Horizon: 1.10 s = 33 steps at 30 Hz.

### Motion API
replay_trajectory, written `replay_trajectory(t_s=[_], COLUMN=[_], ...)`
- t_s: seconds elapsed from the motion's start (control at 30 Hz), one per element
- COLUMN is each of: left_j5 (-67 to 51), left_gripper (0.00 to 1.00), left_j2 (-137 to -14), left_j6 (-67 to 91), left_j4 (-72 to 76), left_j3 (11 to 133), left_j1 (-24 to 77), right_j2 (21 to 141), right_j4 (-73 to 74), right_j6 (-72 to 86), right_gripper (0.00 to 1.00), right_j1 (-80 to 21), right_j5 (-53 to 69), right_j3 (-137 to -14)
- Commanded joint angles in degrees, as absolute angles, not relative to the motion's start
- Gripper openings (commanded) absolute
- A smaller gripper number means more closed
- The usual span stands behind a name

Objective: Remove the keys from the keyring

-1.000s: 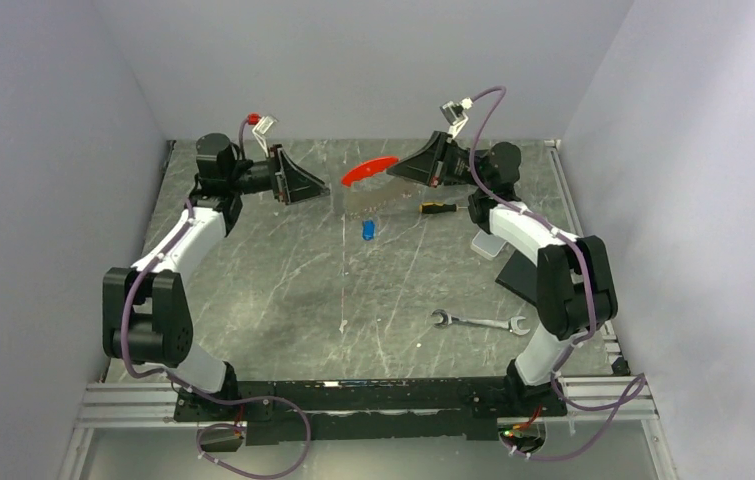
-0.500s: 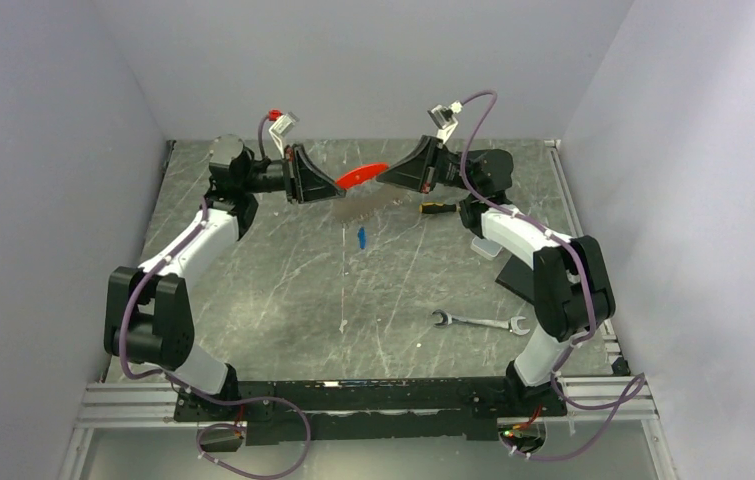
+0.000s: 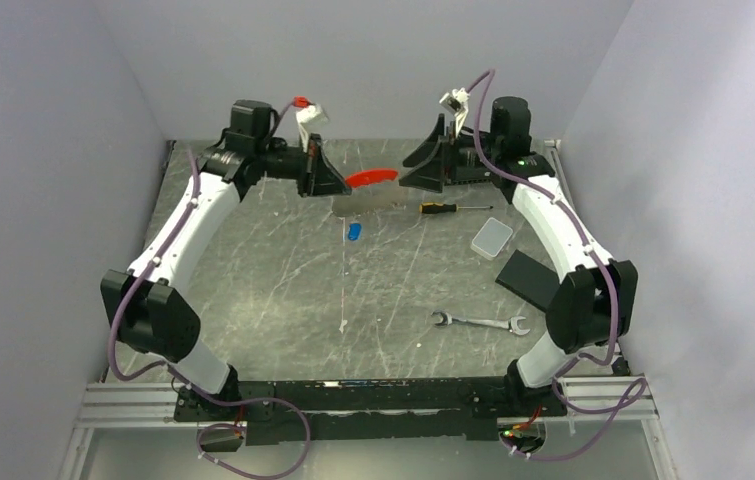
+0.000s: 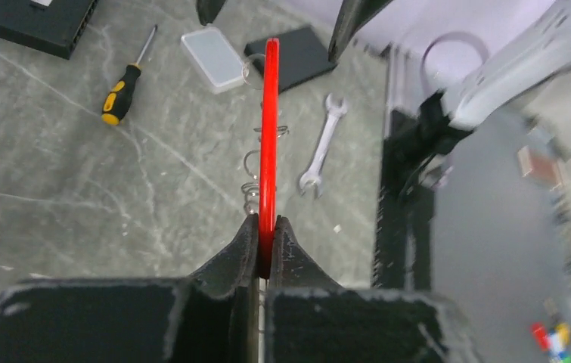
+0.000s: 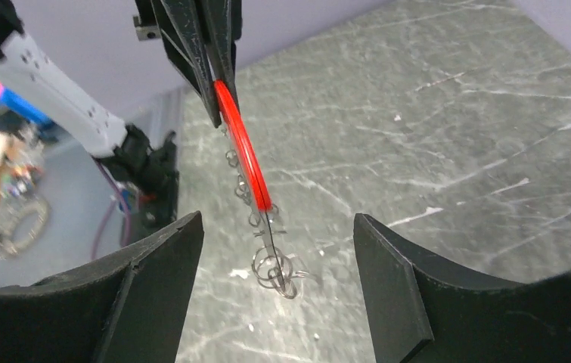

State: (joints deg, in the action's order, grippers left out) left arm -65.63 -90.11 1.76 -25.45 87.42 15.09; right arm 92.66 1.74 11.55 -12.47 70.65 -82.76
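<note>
Top view: L gripper (image 3: 345, 186) clamped on keyring (image 3: 370, 178), held up over far part of table (image 3: 253, 280). R gripper (image 3: 405, 178) at keyring's other end. Blue-headed key (image 3: 354, 231) below it; can't tell if hanging or lying. Screwdriver (image 3: 440, 208) & wrench (image 3: 478, 322) on table.
L wrist: fingers (image 4: 246, 246) pinch red tag (image 4: 269, 136) edge-on, chain links (image 4: 252, 193) dangling beside it.
R wrist: R fingers (image 5: 157, 261) spread wide, grasping nothing; tag's lower end & rings (image 5: 274, 271) between them.
</note>
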Motion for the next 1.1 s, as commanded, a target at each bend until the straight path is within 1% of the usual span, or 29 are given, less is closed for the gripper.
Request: replay_trajectory(t_s=[0.0,0.03,0.17,0.37,0.53,0.67,0.87,1.07], left_j5=[-53.54,-51.73,-46.20,-49.45,-52.16,-55.41,-58.55,-59.32], left_gripper=[0.00,0.00,0.00,0.00,0.00,0.00,0.00,0.00], left_j2=[-94.03,-94.90,-97.17,-97.03,-97.18,-97.07,-97.77,-97.73], left_j6=[-30.96,-32.90,-35.94,-34.56,-33.59,-34.05,-36.49,-36.12], left_j4=[-60.24,-63.49,-68.44,-67.24,-66.14,-67.15,-70.56,-70.38], left_j3=[97.19,98.82,103.47,103.11,102.72,103.19,104.15,104.11], left_j1=[21.35,22.27,24.05,24.81,25.71,25.93,26.34,26.54], right_j2=[90.13,90.15,89.90,89.15,87.78,87.49,89.57,91.49], right_j4=[36.87,37.72,38.26,36.59,26.35,19.26,21.20,23.95], right_j6=[-22.22,-23.14,-24.41,-22.83,-14.80,-9.88,-11.01,-12.22], right_gripper=[0.76,0.77,0.76,0.76,0.72,0.67,0.56,0.47], right_j1=[-13.77,-13.87,-13.95,-16.47,-20.35,-22.34,-25.82,-28.24], right_j5=[69.98,69.89,70.39,71.15,70.23,69.43,69.09,69.40], right_j3=[-88.11,-87.92,-86.48,-84.48,-78.63,-76.15,-77.45,-78.55])
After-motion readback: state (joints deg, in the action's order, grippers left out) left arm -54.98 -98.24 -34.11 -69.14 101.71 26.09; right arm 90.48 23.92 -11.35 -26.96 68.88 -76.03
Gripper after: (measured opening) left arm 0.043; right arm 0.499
